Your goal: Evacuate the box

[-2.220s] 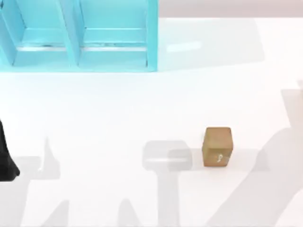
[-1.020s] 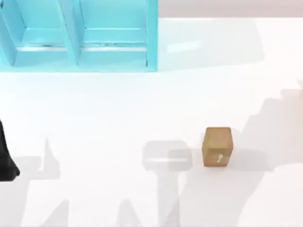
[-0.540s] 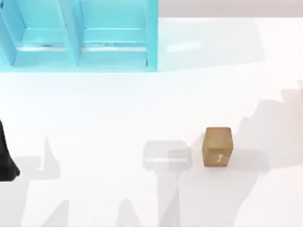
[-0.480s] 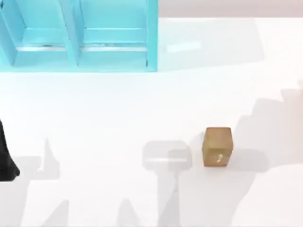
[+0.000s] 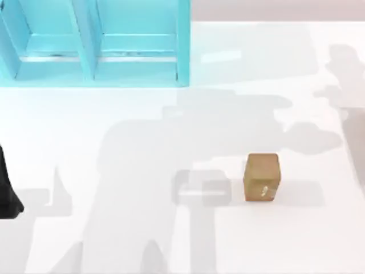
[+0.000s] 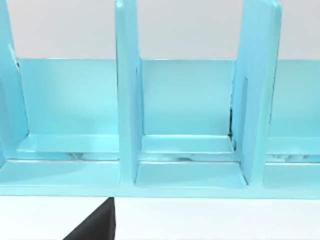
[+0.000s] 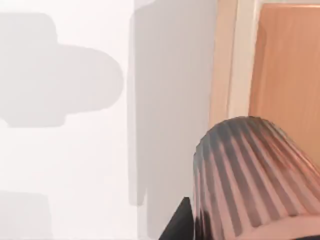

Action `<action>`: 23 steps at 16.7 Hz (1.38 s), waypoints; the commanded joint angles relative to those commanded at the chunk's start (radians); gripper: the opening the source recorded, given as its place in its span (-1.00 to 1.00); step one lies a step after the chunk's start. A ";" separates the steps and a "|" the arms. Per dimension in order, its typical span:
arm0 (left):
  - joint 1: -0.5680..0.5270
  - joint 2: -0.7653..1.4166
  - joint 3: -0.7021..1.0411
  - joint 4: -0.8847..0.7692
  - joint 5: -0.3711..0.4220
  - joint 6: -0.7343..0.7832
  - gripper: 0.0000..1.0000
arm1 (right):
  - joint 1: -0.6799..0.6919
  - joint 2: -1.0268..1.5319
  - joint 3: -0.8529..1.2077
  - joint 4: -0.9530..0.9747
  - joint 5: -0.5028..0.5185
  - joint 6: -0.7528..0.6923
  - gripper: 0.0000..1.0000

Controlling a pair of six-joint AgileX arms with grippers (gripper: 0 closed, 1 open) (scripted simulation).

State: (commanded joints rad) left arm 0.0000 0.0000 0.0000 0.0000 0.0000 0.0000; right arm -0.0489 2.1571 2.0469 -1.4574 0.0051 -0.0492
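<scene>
White worktop (image 5: 171,131), smooth and matte, crossed by broad arm shadows. At the far left stands a glossy turquoise shelf unit (image 5: 97,45), its upright dividers forming open bays; the left wrist view faces it squarely. Small tan box (image 5: 262,176), cube-shaped with a cardboard look, sits alone right of centre, well apart from the shelf, probably for an unobstructed approach. Left arm (image 5: 7,191) is parked at the left edge. The right wrist view shows a ribbed coppery cylinder (image 7: 250,175) up close. Jaws' state for both arms: cannot tell.
</scene>
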 joint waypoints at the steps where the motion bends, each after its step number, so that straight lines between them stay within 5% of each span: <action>1: 0.000 0.000 0.000 0.000 0.000 0.000 1.00 | 0.067 0.012 -0.005 0.019 -0.001 0.062 -1.00; 8: 0.000 0.000 0.000 0.000 0.000 0.000 1.00 | 0.372 0.082 -0.056 0.132 -0.005 0.375 -1.00; 23: 0.000 0.000 0.000 0.000 0.000 0.000 1.00 | 0.391 0.110 -0.209 0.320 -0.007 0.418 -1.00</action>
State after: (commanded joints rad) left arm 0.0000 0.0000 0.0000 0.0000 0.0000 0.0000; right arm 0.3417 2.2672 1.8382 -1.1375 -0.0015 0.3691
